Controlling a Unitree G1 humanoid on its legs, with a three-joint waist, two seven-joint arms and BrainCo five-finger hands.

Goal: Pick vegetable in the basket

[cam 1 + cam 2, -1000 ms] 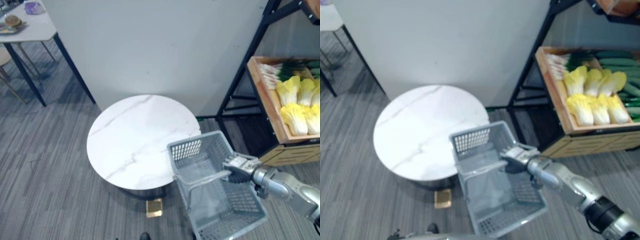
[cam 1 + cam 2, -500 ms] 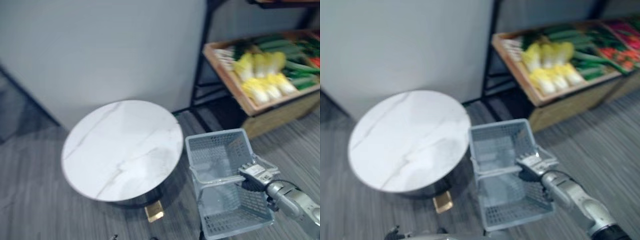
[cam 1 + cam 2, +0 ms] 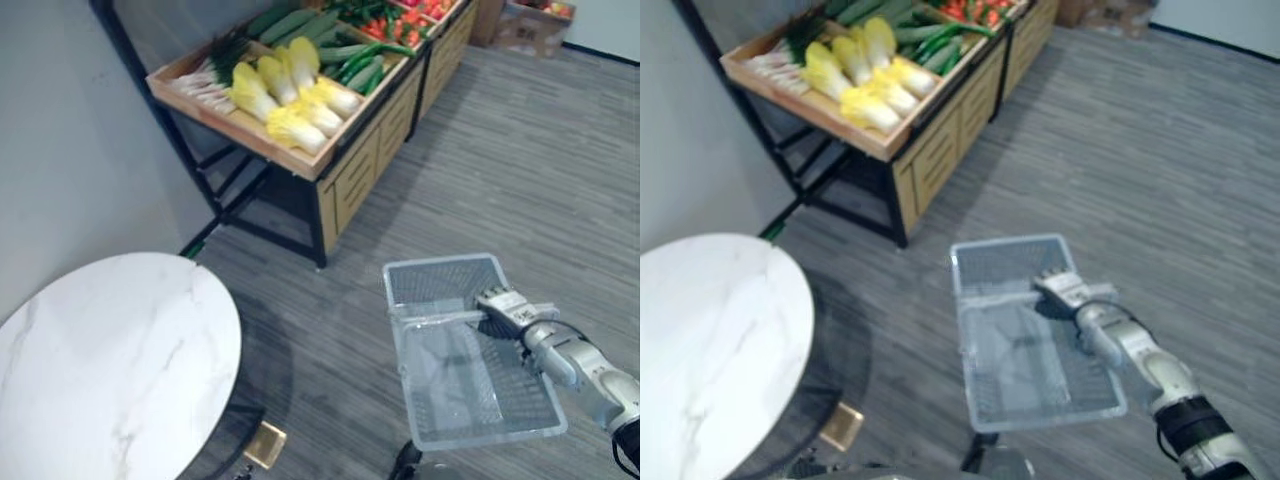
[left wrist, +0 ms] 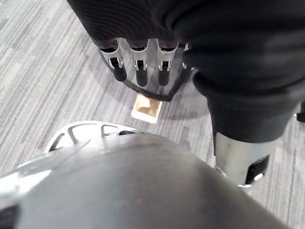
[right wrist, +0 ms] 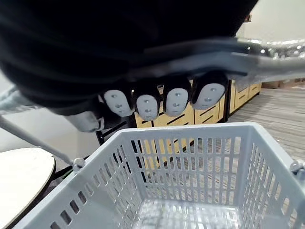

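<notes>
Currently carrying a grey perforated basket (image 3: 460,385) in the right hand (image 3: 508,306), low at the right of the eye views, with the arm reaching in from the lower right. Holding it by the thin handle (image 3: 435,320) that crosses the far half of the basket, fingers (image 5: 164,102) pressed side by side and curled over that bar, as seen from the right wrist. Held roughly level above grey striped carpet (image 3: 520,160), open side up, pale mesh floor in plain sight. Has the vegetables well apart from it, up at the left: pale yellow cabbages (image 3: 295,100) lying in a wooden crate (image 3: 235,128) on a black-framed rack (image 3: 318,235), white-stemmed green onions (image 3: 205,85) just beside them toward the wall, long green cucumbers (image 3: 350,55) on their other side, and something red (image 3: 400,22) farther along, too small to name. Flanked at the lower left by a round white marble table (image 3: 100,370), near the rack and apart from the basket, with a small tan square (image 3: 265,445) on the carpet by its dark base. Seen in the left wrist view, idle: left hand (image 4: 138,62), fingers nearly straight, close together in a row, pointing down toward the carpet and the same tan square, touching nothing.
</notes>
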